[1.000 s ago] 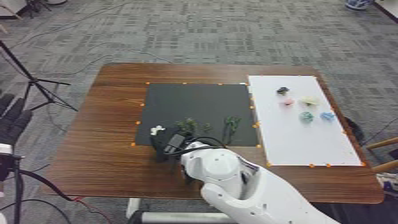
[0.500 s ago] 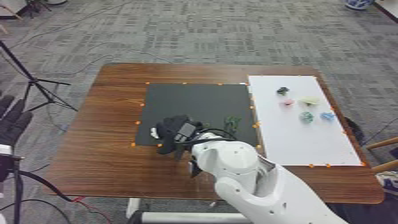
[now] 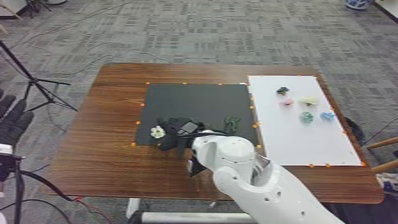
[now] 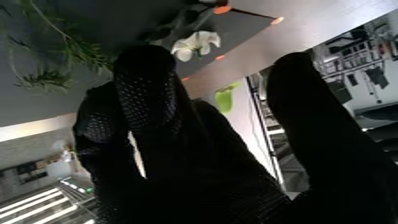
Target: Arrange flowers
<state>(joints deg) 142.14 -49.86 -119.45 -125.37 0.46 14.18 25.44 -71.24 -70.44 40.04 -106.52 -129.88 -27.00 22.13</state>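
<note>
Flowers (image 3: 308, 101): on the table (image 3: 107, 165), the white board (image 3: 311, 145) holds several toward two o'clock. Right hand (image 4: 195, 185), fingers near straight, thumb apart, gripping nothing, is over the dark mat (image 3: 197, 102), seven o'clock, white flower (image 3: 157, 132) just beside. Lowered carelessly, fingertips could crush it.

Looks like office-style robotics lab: grey patterned carpet tiles (image 3: 222, 30), thin black tripod stand (image 3: 34, 80), loose black cable (image 3: 49, 183), white jointed robot arm (image 3: 240, 172), brown wooden table (image 3: 107, 165).
</note>
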